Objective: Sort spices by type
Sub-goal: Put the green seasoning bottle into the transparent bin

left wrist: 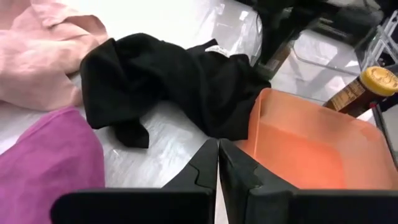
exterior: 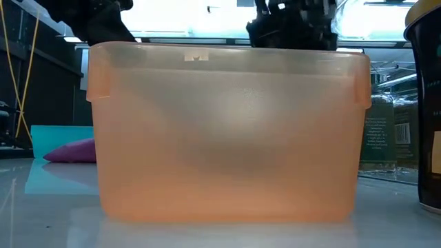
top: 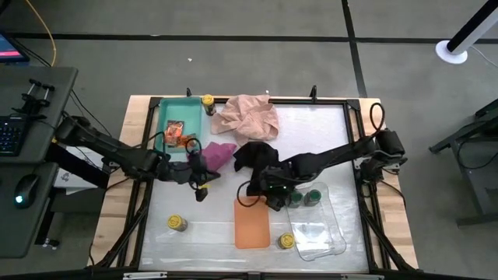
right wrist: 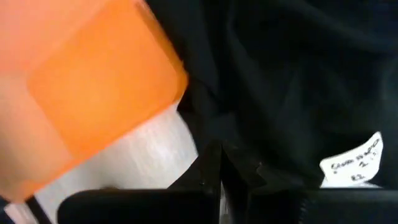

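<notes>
Two grippers: left gripper [left wrist: 217, 180] and right gripper [right wrist: 214, 171] both pressed together, empty.
Risk: right gripper snagging the crumpled black cloth [top: 253, 154] beside the deep orange plastic bin [top: 251, 222].

A teal tray [top: 166, 117] at far left holds orange-red packets [top: 176, 132]. Beside it lie a pale pink cloth [top: 247, 115], a magenta cloth [top: 219, 154] and a black cloth [top: 255, 153]. The near bin [top: 251, 223] is orange. The jar [top: 177, 223] at near left has a yellow lid.
</notes>
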